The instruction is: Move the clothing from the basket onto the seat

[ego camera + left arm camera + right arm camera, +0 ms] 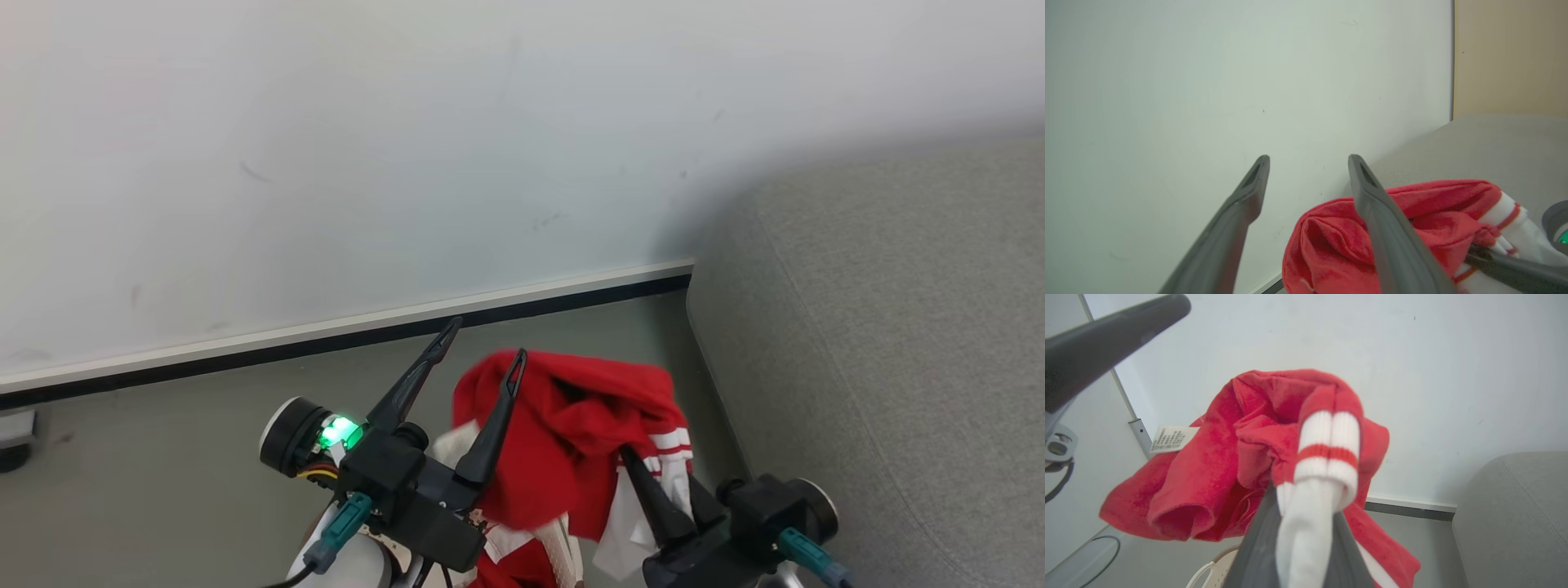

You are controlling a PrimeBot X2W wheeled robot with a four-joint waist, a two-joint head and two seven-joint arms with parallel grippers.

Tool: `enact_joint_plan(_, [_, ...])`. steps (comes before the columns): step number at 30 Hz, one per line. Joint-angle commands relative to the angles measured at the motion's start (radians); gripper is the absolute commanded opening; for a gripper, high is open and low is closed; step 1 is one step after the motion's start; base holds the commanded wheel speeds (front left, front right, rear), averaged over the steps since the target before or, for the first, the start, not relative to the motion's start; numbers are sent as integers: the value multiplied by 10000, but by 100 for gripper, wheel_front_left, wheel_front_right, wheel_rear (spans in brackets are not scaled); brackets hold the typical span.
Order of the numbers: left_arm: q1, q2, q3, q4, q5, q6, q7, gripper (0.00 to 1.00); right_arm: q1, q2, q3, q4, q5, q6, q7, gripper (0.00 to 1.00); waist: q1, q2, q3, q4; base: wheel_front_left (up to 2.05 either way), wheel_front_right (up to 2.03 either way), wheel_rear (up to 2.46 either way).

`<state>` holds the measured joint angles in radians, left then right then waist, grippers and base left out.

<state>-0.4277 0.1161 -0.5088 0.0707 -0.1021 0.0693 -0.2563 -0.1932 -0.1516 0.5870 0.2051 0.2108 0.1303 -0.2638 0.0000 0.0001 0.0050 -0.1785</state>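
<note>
A: Fingers of left gripper [1308, 159]: spread wide, nothing between them. Red clothing [1331, 241] bunched just right of them.
B: Right wrist view adds the grip: right gripper [1306, 522] pinched shut on the white striped cuff [1327, 453], label [1169, 439] left of the fingers, basket [1220, 561] handle low beside them.
A: Head view: grey seat [898, 367] right of both grippers, apart from the cloth.

Bare indoor room, white wall [326, 163], grey seat [882, 351]
</note>
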Motion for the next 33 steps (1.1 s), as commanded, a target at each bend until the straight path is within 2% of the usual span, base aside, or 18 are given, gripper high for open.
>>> enact_joint_plan(1, [125, 70, 35, -55, -38, 39, -51, 100, 111, -31, -75, -103, -2, 8, -12, 0, 0, -1, 30, -65, 0, 0, 0])
enact_joint_plan(9, [51, 291, -224, -239, 278, 91, 94, 100, 203, 107, -687, -635, 43, 8, -13, 0, 0, -1, 446, -1066, 0, 0, 0])
enact_joint_plan(23, [-577, 510, -597, -379, 620, -76, 517, 100, 138, 599, -1478, -1585, -366, 6, -13, 0, 0, -1, 1669, -3576, 0, 0, 0])
enact_joint_plan(33, [-1614, 143, -1252, 192, 533, -862, 482, 100, 744, 925, -2908, -2428, -719, 6, -15, 0, 0, -1, 2464, -3872, 1, 1, 1])
